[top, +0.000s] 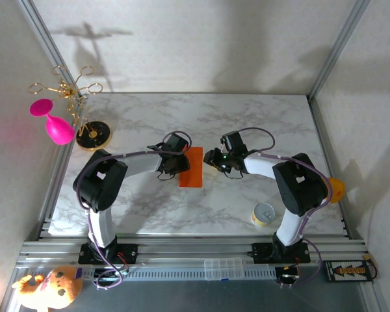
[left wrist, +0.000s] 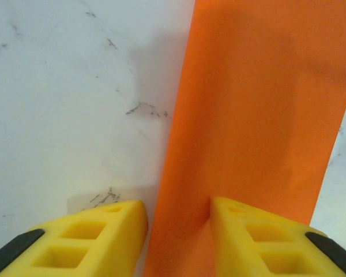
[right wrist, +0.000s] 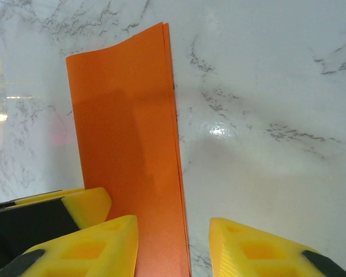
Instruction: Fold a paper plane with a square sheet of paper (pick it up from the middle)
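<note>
The orange sheet of paper lies on the marble table, doubled over into a narrow rectangle. Two layers show along its long edge. My left gripper is open and low over it. In the left wrist view the gripper straddles the left edge of the paper, with one fingertip resting on the orange surface and the other over bare marble. My right gripper is open too. In the right wrist view the gripper straddles the layered edge of the paper.
A small yellow can stands near the right arm's base. An orange-yellow cup sits at the table's right edge. At the back left are a pink goblet and a gold rack on a black base.
</note>
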`<state>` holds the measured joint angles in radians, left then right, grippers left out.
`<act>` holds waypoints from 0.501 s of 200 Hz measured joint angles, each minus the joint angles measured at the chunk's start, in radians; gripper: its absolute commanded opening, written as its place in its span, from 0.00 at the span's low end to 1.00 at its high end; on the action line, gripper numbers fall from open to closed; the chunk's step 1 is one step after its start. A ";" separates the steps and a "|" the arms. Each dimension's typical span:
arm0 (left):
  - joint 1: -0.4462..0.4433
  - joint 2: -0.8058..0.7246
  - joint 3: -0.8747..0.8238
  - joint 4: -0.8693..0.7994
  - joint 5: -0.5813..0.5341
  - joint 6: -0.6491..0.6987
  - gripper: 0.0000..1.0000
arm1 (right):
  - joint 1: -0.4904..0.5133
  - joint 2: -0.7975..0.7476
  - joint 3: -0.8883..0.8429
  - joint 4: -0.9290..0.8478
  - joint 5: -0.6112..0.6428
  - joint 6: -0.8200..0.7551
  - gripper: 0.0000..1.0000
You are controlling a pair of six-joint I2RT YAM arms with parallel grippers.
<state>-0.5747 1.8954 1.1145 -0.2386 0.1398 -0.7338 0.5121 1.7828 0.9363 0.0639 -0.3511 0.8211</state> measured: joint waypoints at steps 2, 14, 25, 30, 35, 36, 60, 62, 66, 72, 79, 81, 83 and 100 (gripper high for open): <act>0.000 0.000 0.000 -0.001 0.000 0.000 0.37 | 0.000 0.000 0.000 0.000 -0.002 0.000 0.36; -0.002 0.002 0.004 -0.006 0.000 0.003 0.38 | 0.001 0.002 0.000 0.001 -0.013 -0.007 0.34; -0.004 0.004 0.006 -0.008 -0.003 0.008 0.38 | 0.002 0.009 0.001 0.001 -0.021 -0.013 0.32; -0.005 0.004 0.007 -0.010 -0.003 0.011 0.38 | 0.004 0.014 0.003 0.000 -0.026 -0.016 0.32; -0.005 0.005 0.010 -0.012 -0.004 0.013 0.39 | 0.006 0.021 0.005 0.000 -0.031 -0.019 0.31; -0.006 0.005 0.010 -0.013 -0.004 0.014 0.39 | 0.006 0.021 0.005 0.000 -0.032 -0.020 0.31; -0.008 0.006 0.014 -0.018 -0.007 0.031 0.39 | 0.020 0.047 0.022 0.000 -0.046 -0.025 0.30; -0.008 0.007 0.014 -0.019 -0.007 0.033 0.39 | 0.022 0.048 0.023 0.000 -0.046 -0.026 0.30; -0.008 0.009 0.016 -0.021 -0.007 0.034 0.39 | 0.024 0.050 0.026 -0.001 -0.047 -0.026 0.29; -0.008 0.010 0.017 -0.022 -0.007 0.037 0.39 | 0.027 0.052 0.031 0.000 -0.049 -0.029 0.29; -0.008 0.011 0.018 -0.024 -0.007 0.040 0.39 | 0.030 0.056 0.039 0.000 -0.054 -0.033 0.28; -0.008 0.011 0.019 -0.024 -0.007 0.042 0.39 | 0.031 0.058 0.040 0.000 -0.055 -0.033 0.28; -0.008 0.011 0.019 -0.025 -0.007 0.042 0.39 | 0.031 0.058 0.042 0.000 -0.055 -0.033 0.28; -0.010 0.012 0.021 -0.027 -0.010 0.045 0.39 | 0.035 0.069 0.057 0.000 -0.066 -0.043 0.25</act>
<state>-0.5846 1.9076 1.1355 -0.2661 0.1295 -0.6888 0.5472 1.8515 0.9936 0.0643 -0.4171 0.7780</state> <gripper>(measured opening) 0.388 0.266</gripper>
